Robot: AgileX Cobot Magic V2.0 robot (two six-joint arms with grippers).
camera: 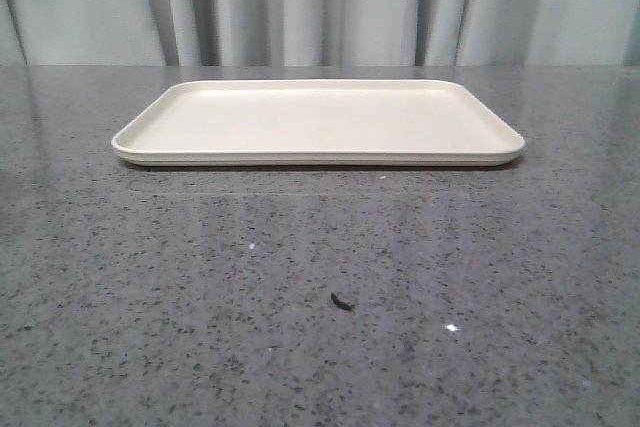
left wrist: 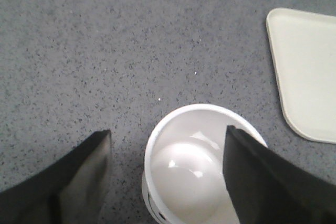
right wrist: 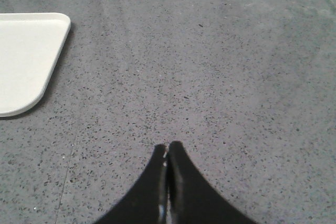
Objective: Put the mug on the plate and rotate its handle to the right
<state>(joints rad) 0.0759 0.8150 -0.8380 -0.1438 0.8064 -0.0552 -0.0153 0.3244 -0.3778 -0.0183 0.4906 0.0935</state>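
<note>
The white mug [left wrist: 191, 174] shows only in the left wrist view, seen from above, upright on the grey table with its inside empty. A bit of black print shows low on its side; the handle is hidden. My left gripper [left wrist: 167, 130] is open above the mug: one finger [left wrist: 84, 171] is outside the rim, the other [left wrist: 257, 171] overlaps the opposite part of the opening. The cream plate [camera: 318, 122] lies empty at the table's far middle; a corner of it also shows in the left wrist view [left wrist: 307, 72] and in the right wrist view [right wrist: 26, 61]. My right gripper [right wrist: 168, 145] is shut and empty over bare table beside the plate.
The grey speckled table [camera: 320, 347] fills the front view, with a small dark speck [camera: 342, 301] in its near middle. A grey curtain [camera: 320, 7] hangs behind the table. Neither arm nor the mug shows in the front view.
</note>
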